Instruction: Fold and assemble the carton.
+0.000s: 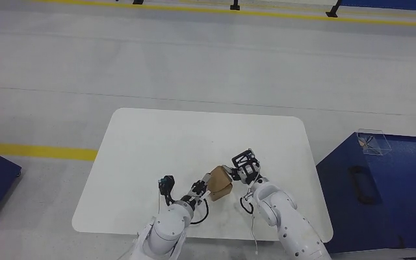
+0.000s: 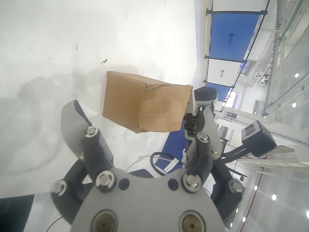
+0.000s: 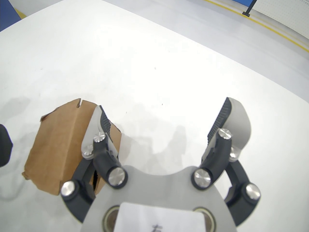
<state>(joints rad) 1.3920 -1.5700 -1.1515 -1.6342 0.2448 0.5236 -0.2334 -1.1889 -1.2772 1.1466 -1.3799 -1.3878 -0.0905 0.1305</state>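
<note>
**Carton between two open grippers**

The brown carton [image 1: 220,183], already folded into a boxy shape, sits on the white table [image 1: 195,130]. Far more bare tabletop lies beyond the carton than on the robot's side of it.

The left gripper [image 2: 131,105] comes at the carton from one side with its jaws spread wide. The carton lies just past the fingertips and across the gap between them. Both fingers stand apart from the carton, so nothing is clamped.

The right gripper [image 3: 164,105] is on the carton's opposite side, also spread wide. Here the carton lies outside the jaws, with the outer face of one finger [image 3: 97,124] against its side. Only bare table shows between the two fingers.
</note>
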